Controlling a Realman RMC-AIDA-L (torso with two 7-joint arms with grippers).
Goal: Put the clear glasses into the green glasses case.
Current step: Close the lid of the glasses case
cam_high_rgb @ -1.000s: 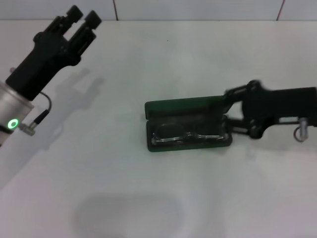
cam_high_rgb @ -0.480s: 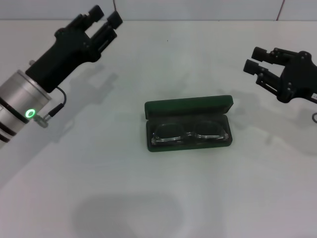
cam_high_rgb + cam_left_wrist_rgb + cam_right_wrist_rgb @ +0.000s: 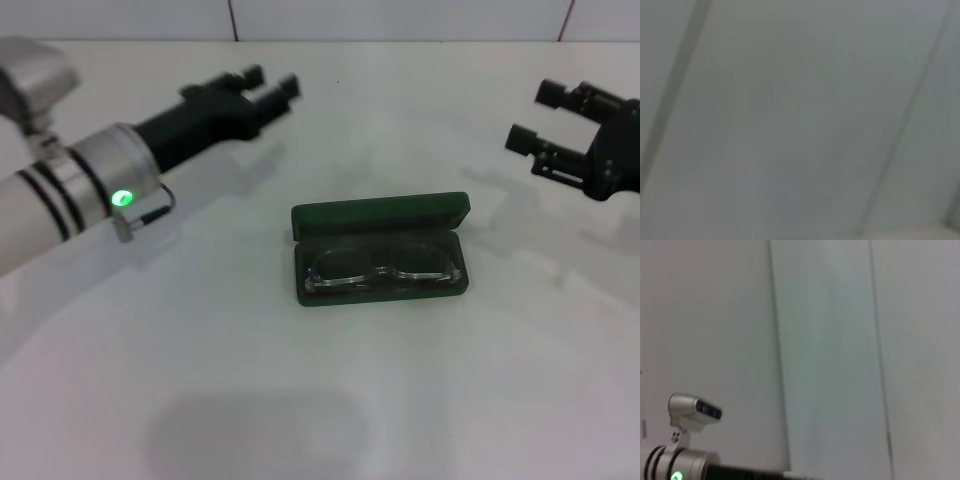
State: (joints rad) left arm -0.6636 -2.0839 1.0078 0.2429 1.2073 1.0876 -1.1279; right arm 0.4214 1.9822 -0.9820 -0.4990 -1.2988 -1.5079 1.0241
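The green glasses case (image 3: 381, 250) lies open at the middle of the white table, its lid standing up along the far side. The clear glasses (image 3: 380, 270) rest inside it on the dark lining, lenses side by side. My left gripper (image 3: 268, 86) hovers up and to the left of the case, well apart from it, its two fingers a small gap apart and holding nothing. My right gripper (image 3: 538, 115) is raised at the right edge, clear of the case, its fingers spread open and empty. The left arm (image 3: 680, 460) shows low in the right wrist view.
The white table (image 3: 300, 400) has bare surface all around the case. A pale wall with seams (image 3: 790, 120) fills the left wrist view, and the same kind of wall (image 3: 830, 340) fills the right wrist view.
My right gripper let go at the case's right end, then rose and pulled away to the right. My left arm swung inward toward the table's middle, lowering and pointing more to the right.
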